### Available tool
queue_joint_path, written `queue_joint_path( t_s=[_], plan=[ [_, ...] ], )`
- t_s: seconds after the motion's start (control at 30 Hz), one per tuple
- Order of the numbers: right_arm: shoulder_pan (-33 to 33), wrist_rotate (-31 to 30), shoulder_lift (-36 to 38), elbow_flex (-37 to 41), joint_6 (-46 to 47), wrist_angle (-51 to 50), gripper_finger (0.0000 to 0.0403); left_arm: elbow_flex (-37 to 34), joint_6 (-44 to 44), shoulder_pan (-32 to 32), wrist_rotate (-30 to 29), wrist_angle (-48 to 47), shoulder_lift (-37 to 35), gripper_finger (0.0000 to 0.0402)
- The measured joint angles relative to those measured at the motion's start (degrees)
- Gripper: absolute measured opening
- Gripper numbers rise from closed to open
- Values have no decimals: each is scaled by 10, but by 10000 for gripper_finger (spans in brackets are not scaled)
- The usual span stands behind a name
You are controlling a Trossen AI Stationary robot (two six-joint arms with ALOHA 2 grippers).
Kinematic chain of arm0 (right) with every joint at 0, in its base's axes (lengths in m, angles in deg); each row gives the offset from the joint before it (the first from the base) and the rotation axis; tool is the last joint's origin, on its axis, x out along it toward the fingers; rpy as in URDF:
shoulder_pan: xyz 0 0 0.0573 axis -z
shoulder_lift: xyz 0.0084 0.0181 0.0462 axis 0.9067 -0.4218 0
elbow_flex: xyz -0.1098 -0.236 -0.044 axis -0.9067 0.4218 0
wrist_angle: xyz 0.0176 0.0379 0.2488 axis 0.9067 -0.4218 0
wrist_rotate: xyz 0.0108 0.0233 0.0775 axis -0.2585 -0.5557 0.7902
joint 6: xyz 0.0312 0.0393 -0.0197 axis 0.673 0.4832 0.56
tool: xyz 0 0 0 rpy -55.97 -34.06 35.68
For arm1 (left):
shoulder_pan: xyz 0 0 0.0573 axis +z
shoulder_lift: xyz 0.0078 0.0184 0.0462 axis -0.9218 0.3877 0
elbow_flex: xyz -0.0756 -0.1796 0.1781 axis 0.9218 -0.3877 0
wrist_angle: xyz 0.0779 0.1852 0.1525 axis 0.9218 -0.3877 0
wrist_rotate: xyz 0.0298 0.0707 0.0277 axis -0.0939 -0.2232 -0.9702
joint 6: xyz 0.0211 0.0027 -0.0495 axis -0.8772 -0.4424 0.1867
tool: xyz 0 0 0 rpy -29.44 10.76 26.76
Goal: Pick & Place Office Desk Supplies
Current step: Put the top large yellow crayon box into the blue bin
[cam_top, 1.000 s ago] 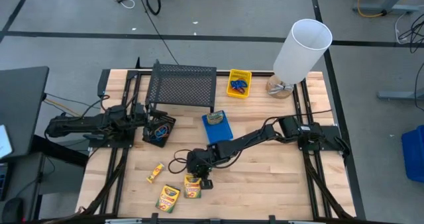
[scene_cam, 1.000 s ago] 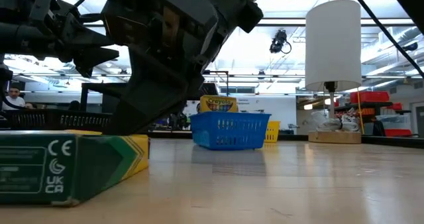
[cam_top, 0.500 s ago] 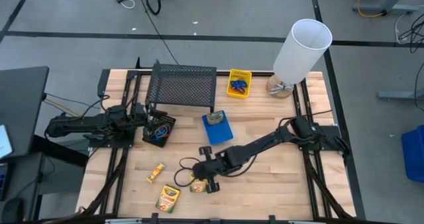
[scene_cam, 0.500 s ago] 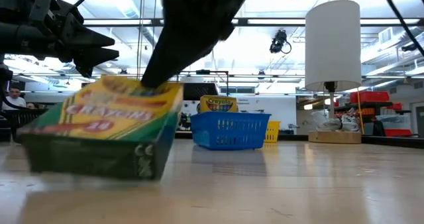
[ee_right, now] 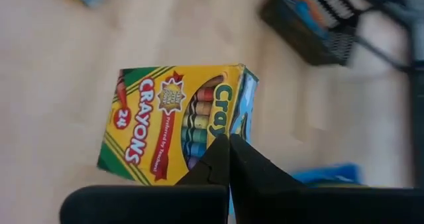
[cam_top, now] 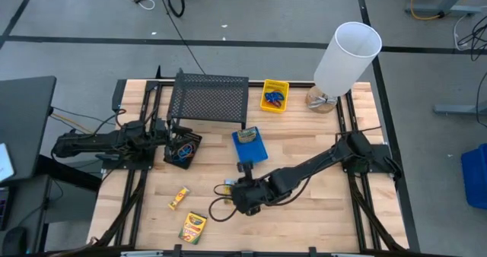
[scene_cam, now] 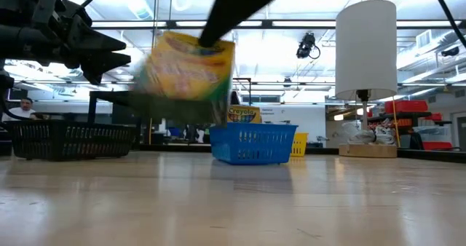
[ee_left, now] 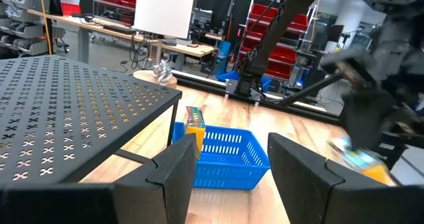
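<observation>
Three crayon boxes: one held aloft (blurred in the low view), one standing in the blue bin at centre, one lying at lower left. Three bins: blue, yellow at top centre, black at left.

The table was pale wood planks with dark rails along both sides. On it stood a black mesh rack at the back, a yellow bin beside it, and a white cylinder on its base at the far right corner. A blue bin sat mid-table, a black bin left of it. One crayon box lay near the front edge.
</observation>
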Motion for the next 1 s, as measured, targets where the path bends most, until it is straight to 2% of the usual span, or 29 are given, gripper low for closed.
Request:
queue_joint_path(
  t_s=[0.2, 0.5, 0.73, 1.0],
  plan=[
    [7, -108, 6, 0, -61, -57, 0, 0, -8, 0, 0, -3, 0, 193],
    [27, -214, 5, 0, -137, -93, 0, 0, -8, 0, 0, -4, 0, 193],
    [48, -253, 5, 0, -175, -107, 0, 0, -13, 0, 0, -4, 0, 193],
    [83, -268, 5, 0, -179, -121, 0, 0, -18, 0, 0, -4, 0, 193]
  ],
)
